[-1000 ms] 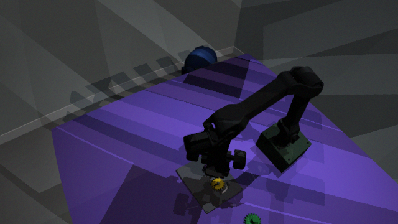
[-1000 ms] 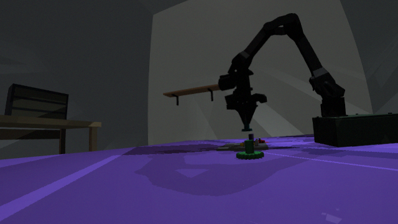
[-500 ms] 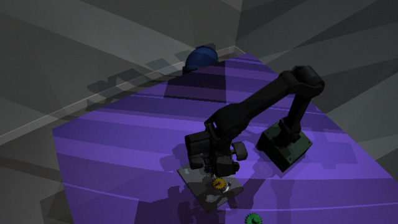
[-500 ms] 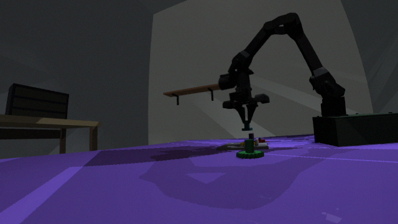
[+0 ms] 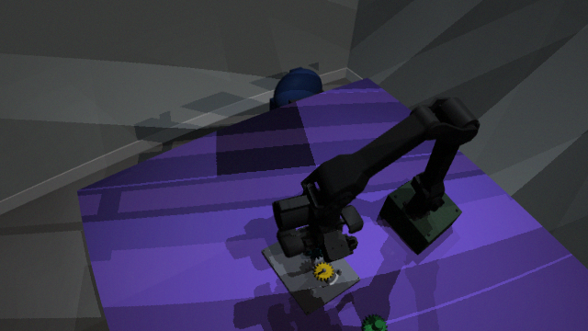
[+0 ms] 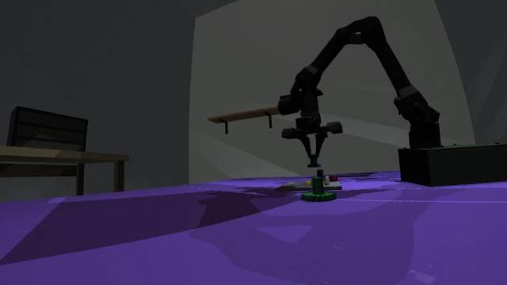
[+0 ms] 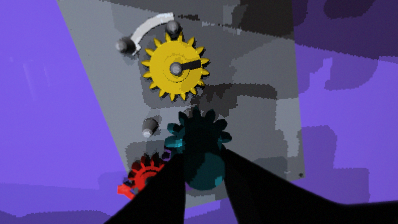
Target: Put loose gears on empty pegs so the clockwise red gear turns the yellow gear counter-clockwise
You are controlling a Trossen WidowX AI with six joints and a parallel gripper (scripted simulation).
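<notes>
My gripper (image 6: pixel 314 157) (image 7: pixel 202 159) is shut on the teal gear's handle. The teal gear (image 6: pixel 314 165) (image 7: pixel 199 132) hangs above the grey board (image 5: pixel 281 264) (image 7: pixel 255 60), clear of it. The yellow gear (image 5: pixel 322 273) (image 7: pixel 165 77) sits on its peg. The red gear (image 7: pixel 146 171) is partly hidden by a finger. A dark purple gear (image 6: pixel 320 172) (image 7: pixel 166 154) stands by the red one, mostly hidden in the wrist view. Bare pegs show in the wrist view: one peg (image 7: pixel 150 127) left of the teal gear, another (image 7: pixel 173 27) beside the yellow gear, and a third (image 7: pixel 124 45) farther left.
A loose green gear (image 5: pixel 374 324) (image 6: pixel 318 196) stands on the purple table (image 5: pixel 193 276) (image 6: pixel 158 245), off the board. The white arrow (image 5: pixel 334 279) (image 7: pixel 149 28) curves beside the yellow gear. The arm's base box (image 5: pixel 420 230) (image 6: pixel 455 164) is on the table behind the board.
</notes>
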